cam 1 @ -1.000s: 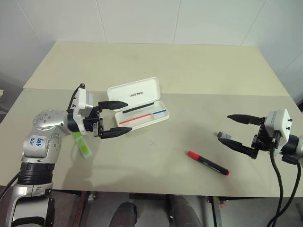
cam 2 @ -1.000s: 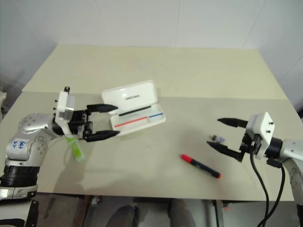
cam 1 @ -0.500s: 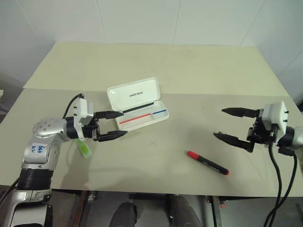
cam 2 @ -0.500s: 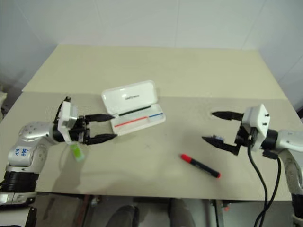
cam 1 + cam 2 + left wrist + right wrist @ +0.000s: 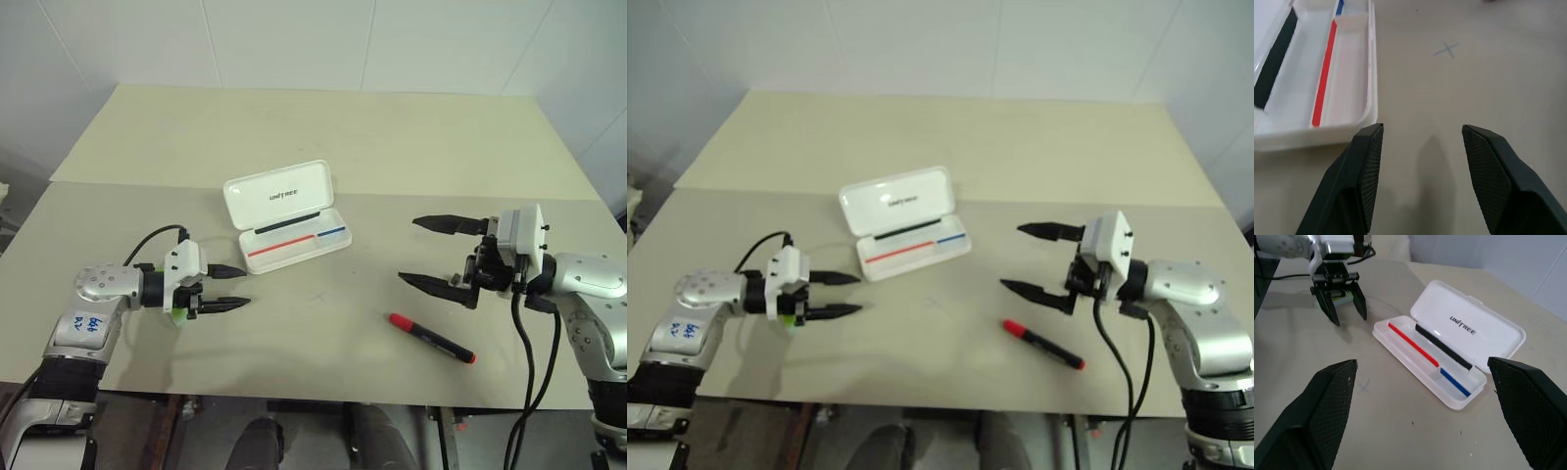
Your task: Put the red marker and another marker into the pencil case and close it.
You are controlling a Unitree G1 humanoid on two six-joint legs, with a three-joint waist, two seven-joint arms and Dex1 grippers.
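Since a second ago, the left gripper point(image 5: 223, 288) has descended to the table and its fingers have narrowed; the right gripper point(image 5: 427, 253) has swung inward. The white hard-plastic hinged pencil case point(image 5: 286, 217) lies open beyond the left fingertips, lid up, ready to receive both items. The slim red-capped marker point(image 5: 431, 337) lies on the table just below the right fingers, which are spread wide and hold nothing. The translucent light-green highlighter point(image 5: 176, 311) sits behind the left fingers, under the wrist; these stand part-open and empty. The left wrist view shows bare table between its fingers; the right wrist view shows the case's red-and-blue stripe.
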